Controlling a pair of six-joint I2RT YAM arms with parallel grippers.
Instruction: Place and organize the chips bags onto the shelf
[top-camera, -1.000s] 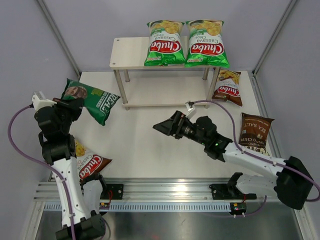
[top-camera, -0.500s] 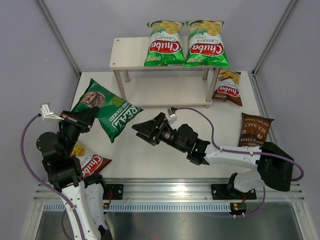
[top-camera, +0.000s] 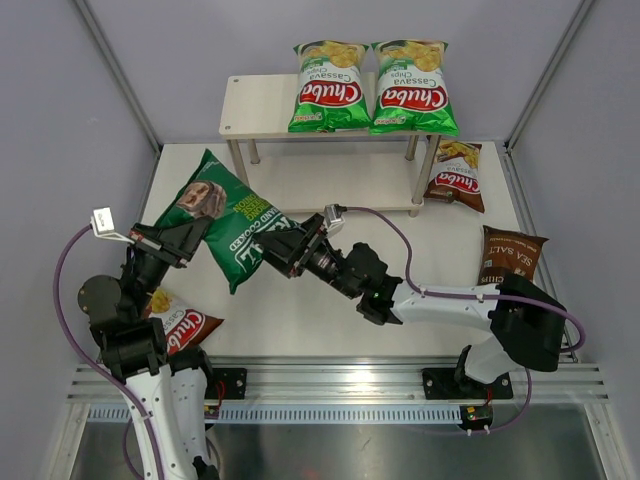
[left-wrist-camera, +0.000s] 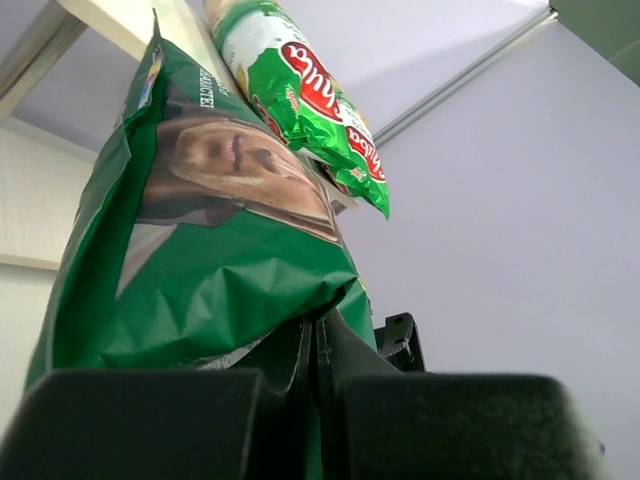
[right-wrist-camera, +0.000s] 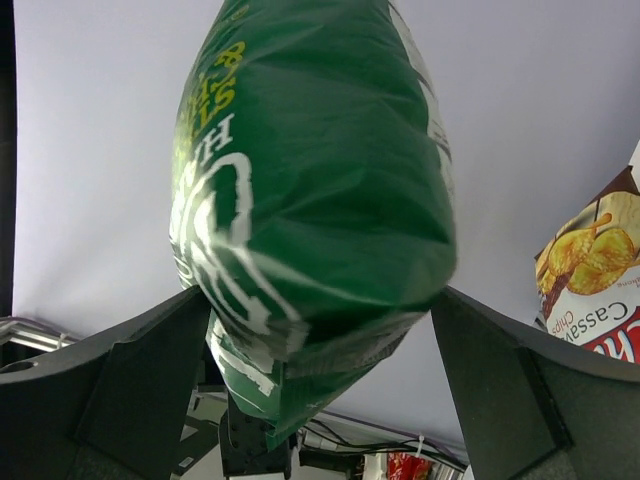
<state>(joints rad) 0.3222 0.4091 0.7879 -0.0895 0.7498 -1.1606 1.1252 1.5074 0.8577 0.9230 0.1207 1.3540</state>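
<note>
REAL bag (top-camera: 226, 214) now nearer shelf (top-camera: 256, 106) edge, inside right gripper's (top-camera: 280, 246) spread jaws

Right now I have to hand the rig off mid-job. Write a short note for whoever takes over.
Left gripper: shut on one end of the dark green REAL bag, which is raised off the table.
Right gripper: open, with its fingers on either side of that bag's other end.
Done: two bright green Chuba bags lie side by side on the shelf, on its top board.
Left: the REAL bag, a brown-red Chuba bag by the shelf's right legs, a second brown-red Chuba bag at the table's near left, and the dark brown sea salt bag at the right.
</note>
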